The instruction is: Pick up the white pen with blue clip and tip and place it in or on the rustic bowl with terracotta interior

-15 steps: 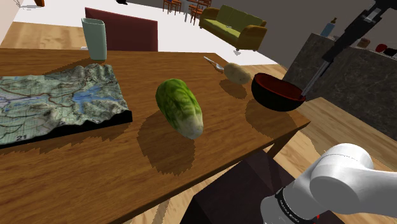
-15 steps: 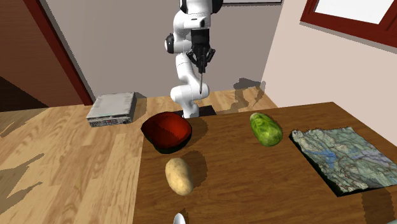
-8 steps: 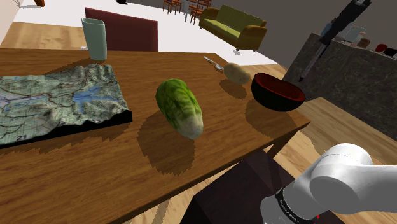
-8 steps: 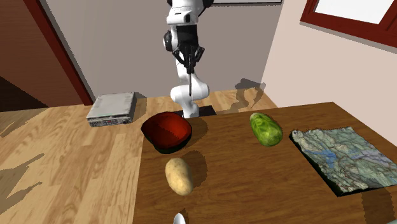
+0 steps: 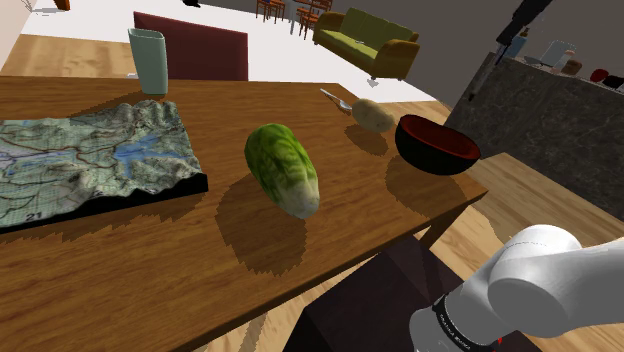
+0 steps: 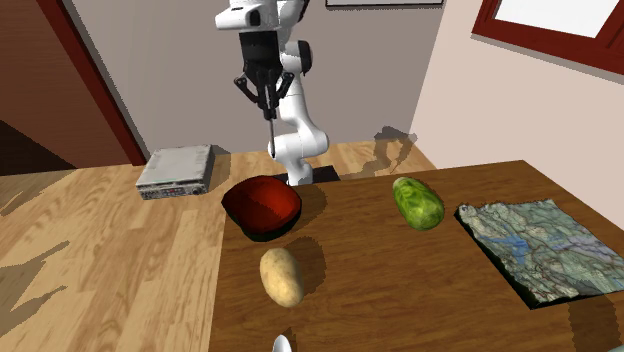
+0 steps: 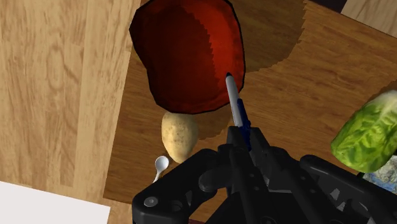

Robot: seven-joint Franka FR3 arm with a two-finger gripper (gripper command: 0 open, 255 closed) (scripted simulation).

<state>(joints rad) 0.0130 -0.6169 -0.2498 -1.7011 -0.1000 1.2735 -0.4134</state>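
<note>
Pen (image 7: 236, 105), white with a blue clip and tip, is clamped upright in my gripper (image 7: 245, 137), fingers closed on its upper end and its tip pointing down at the bowl (image 7: 188, 57). In the second exterior view I hang high above the table (image 6: 420, 290), and the bowl sits at the table's corner nearest my stand. By my reckoning the carry is nearly done, and what matters now is the drop. I should line the tip up over the middle of the red hollow rather than its rim, come down close, and only then open. Let go from this height and the pen could bounce out, and the floor is just past that edge. The potato (image 7: 178, 135) beside the bowl is no obstacle. For writing, I can make out only what looks like "21" on the map (image 5: 90, 165); the lettering on my arm is too small to read.
</note>
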